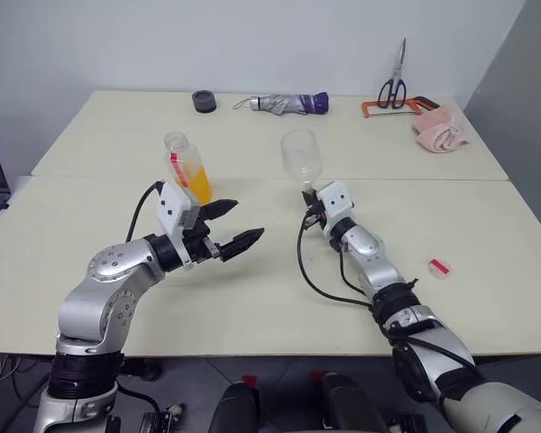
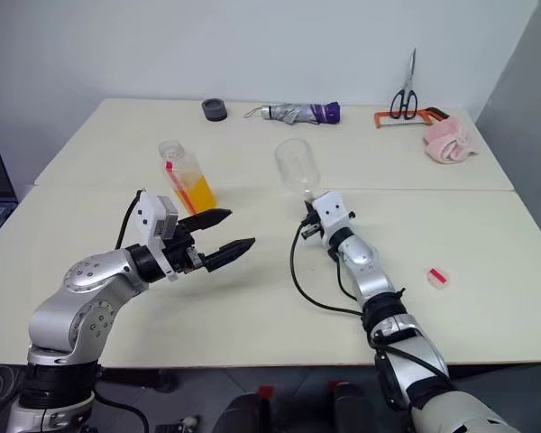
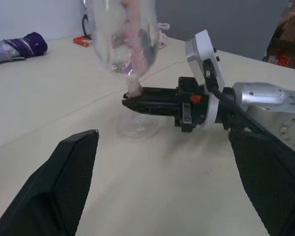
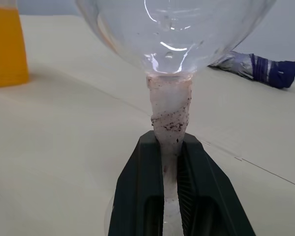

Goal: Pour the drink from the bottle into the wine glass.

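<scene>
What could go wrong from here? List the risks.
1. The right gripper pinches only the wine glass stem; the glass could tip or twist during pouring.
2. The bottle stands uncapped beside the open left gripper; a careless approach might knock it over and spill the drink.

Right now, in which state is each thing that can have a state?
bottle: upright on the table, uncapped, about half full of orange drink, not held.
wine glass: upright, empty, stem gripped.
left gripper: open, holding nothing.
right gripper: shut on the glass stem.
umbrella: folded, lying flat.
scissors: closed.
</scene>
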